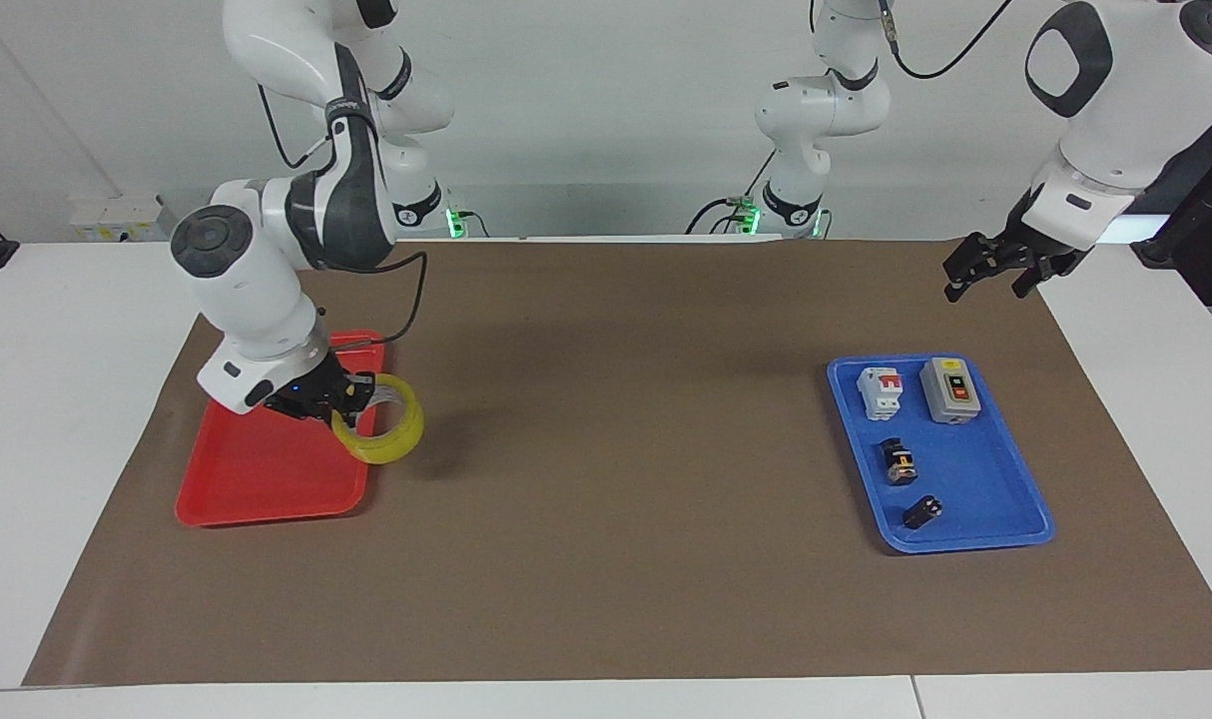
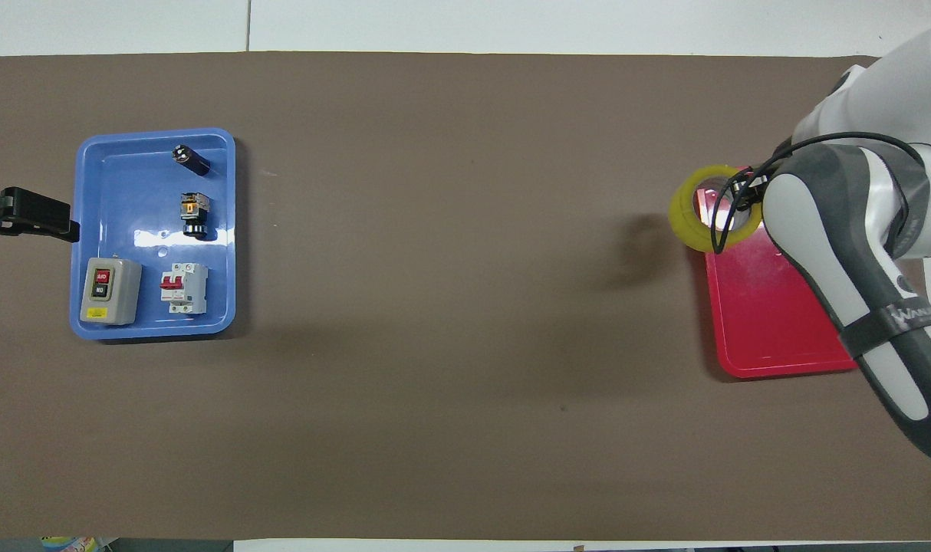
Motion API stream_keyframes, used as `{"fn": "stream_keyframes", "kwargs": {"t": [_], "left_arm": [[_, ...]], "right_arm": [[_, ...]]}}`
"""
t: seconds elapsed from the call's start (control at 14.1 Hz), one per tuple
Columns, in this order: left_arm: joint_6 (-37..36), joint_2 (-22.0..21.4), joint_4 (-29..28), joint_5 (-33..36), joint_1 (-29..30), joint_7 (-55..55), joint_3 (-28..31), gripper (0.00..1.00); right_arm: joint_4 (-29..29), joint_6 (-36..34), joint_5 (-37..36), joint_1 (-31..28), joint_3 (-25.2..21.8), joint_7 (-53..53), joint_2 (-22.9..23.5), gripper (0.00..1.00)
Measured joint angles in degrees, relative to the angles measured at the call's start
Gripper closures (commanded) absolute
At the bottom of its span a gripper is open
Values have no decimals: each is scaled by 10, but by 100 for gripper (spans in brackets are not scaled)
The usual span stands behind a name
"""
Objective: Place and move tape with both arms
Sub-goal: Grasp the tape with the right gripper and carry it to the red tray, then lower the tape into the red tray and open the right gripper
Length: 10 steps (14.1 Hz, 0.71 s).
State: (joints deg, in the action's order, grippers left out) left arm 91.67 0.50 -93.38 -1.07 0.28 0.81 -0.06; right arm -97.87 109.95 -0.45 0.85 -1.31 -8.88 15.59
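Risk: the tape [image 1: 378,431] hangs tilted from the right gripper [image 1: 338,401], jaws clamped on its wall, over the red tray [image 1: 267,469] rim; released here, it would likely roll onto the counter [image 1: 606,559].

Left gripper [image 1: 995,265]: jaws wide, waiting above the counter's edge.

Count: one tape; two trays, red and blue tray [image 1: 975,529]; four electrical parts [image 1: 901,461] in blue.

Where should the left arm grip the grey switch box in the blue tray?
Grip the grey switch box across its two long side walls, from straight above. It lies flat, buttons up, in the blue tray; the breaker beside it leaves a small gap, and the tray rim crowds its outer wall.
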Motion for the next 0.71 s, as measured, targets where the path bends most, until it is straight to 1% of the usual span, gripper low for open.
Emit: {"fn": "stream_keyframes", "kwargs": {"t": [0.14,0.36,0.5,0.71], "left_arm": [[0,-1,0,0,0,0,0,0],[1,-1,0,0,0,0,0,0],[1,-1,0,0,0,0,0,0],[1,-1,0,0,0,0,0,0]], "right_arm": [[-36,18,0,-42,0,-53,-5,100],[-94,64,0,-99,0,-123,-18,100],[-130,103,0,-121,0,-151,-29,100],[-185,163,0,-139,0,-173,-41,100]]}}
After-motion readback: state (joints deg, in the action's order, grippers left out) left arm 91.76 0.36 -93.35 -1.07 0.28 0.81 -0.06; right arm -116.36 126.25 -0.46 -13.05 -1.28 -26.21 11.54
